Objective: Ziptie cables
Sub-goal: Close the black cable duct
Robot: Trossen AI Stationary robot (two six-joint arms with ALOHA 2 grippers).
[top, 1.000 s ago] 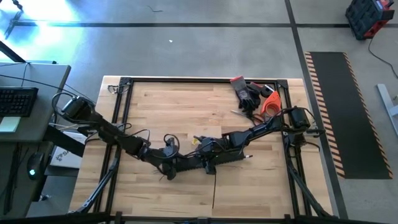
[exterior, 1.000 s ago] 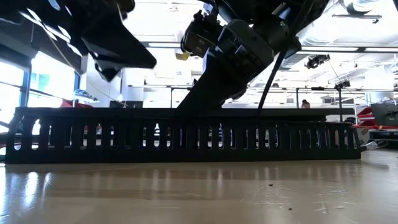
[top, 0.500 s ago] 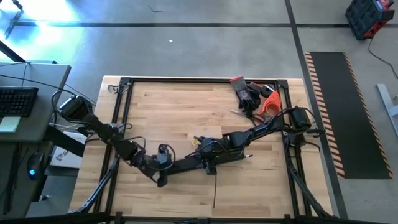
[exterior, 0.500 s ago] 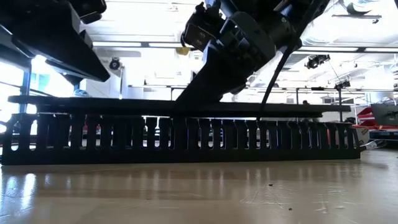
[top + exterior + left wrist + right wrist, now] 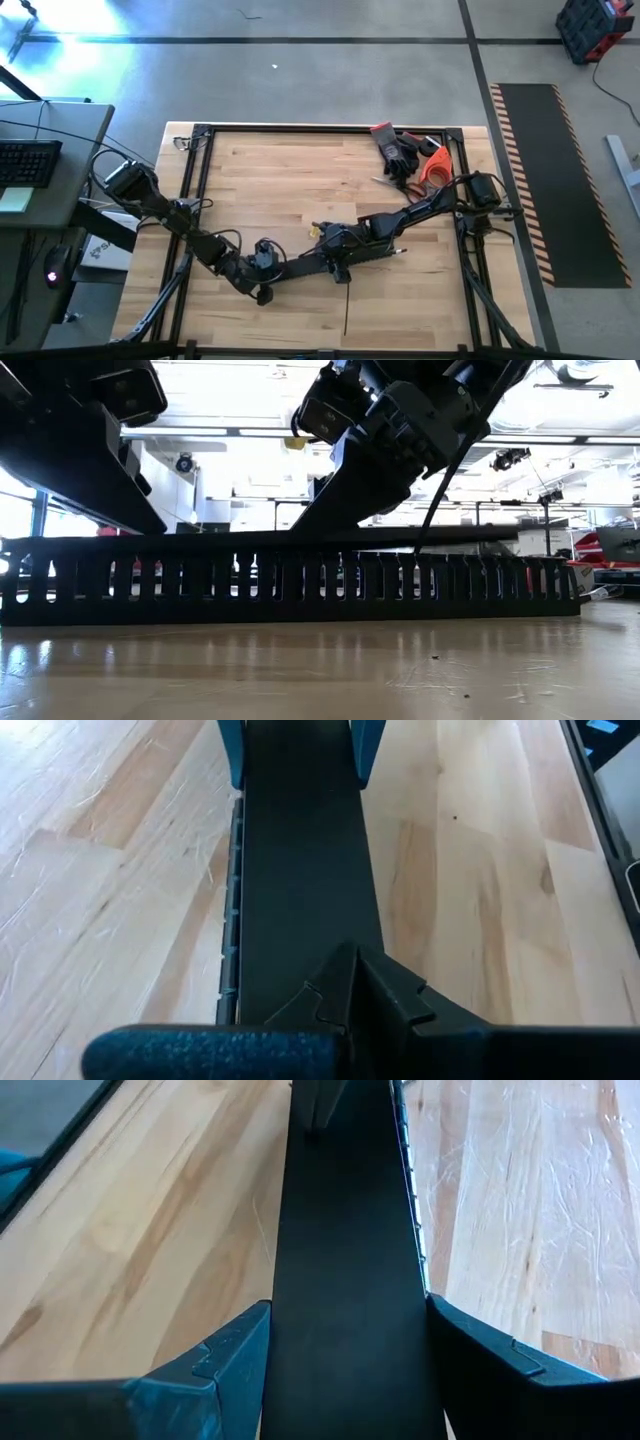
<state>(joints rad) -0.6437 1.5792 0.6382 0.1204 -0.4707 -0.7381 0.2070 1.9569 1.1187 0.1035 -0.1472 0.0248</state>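
Lower and further toward the frame's bottom left than a second ago, the left gripper [image 5: 262, 290] now sits clamped tight at the end of the flat black strip [image 5: 300, 890], which lies along the slotted duct [image 5: 290, 585]. Centre frame, the right gripper [image 5: 335, 262] straddles that strip, fingers [image 5: 210, 1365] spread against its edges. One dark cable [image 5: 345, 312] trails below. Gloves [image 5: 400, 150] lie upper right on the table [image 5: 290, 180].

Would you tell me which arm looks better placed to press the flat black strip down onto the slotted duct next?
Probably the left. Its end effector is shut and sits over one end of the flat black strip, which lies along the slotted duct. The right end effector straddles the strip partway along, fingers either side, steadying it.
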